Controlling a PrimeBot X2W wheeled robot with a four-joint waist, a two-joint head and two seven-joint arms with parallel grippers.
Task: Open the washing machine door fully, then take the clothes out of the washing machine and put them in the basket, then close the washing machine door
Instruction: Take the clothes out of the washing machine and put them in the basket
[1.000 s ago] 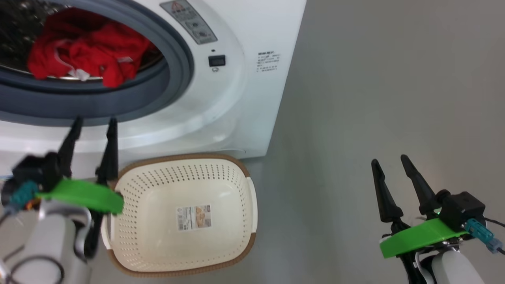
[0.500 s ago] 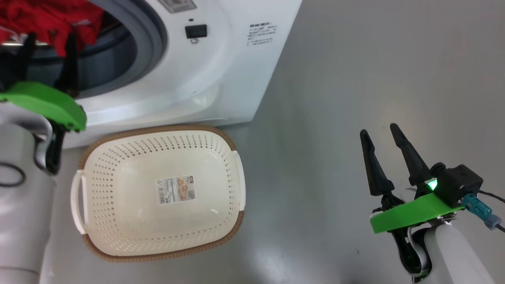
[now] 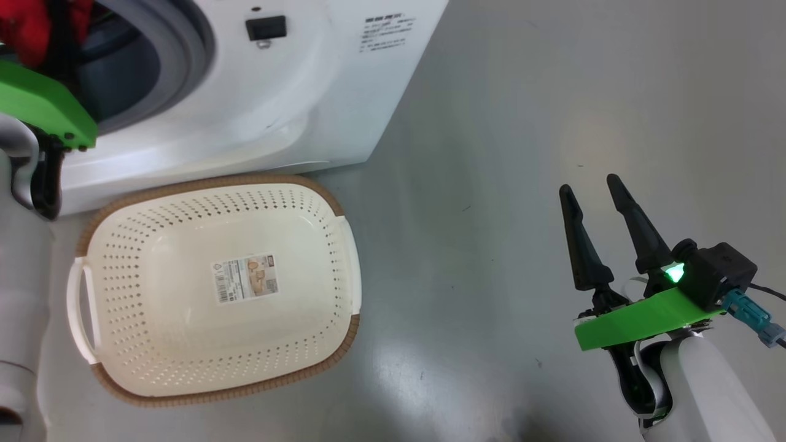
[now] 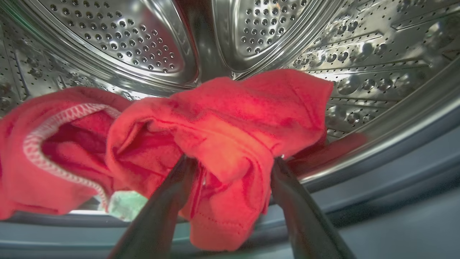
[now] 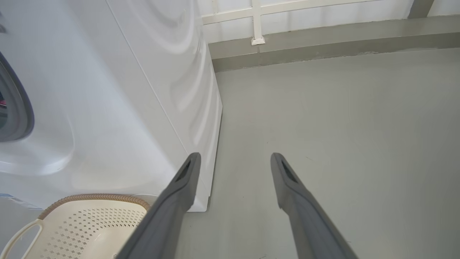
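The left end effector point(image 4: 231, 163) is seen inside the mouth of the washing machine point(image 3: 288, 104). Its two dark fingers are spread wide and unclenched, and a hanging fold of the red garment point(image 4: 233, 118) lies between them. The fabric is draped against both fingers, but no pinch is made on it. The garment, edged with white stitched trim, is heaped at the front lip of the perforated steel drum point(image 4: 125, 43), just behind the grey rubber ring point(image 4: 395, 180). The cream perforated basket point(image 3: 104, 258), finished with a brown woven-look rim, is set on the grey floor point(image 3: 522, 92) just in front of the machine, and a paper label point(image 3: 245, 279) is stuck to its bottom. The right end effector point(image 3: 588, 184) is held well apart from the basket, out to the right over the floor, with its fingers parted and nothing grasped between them
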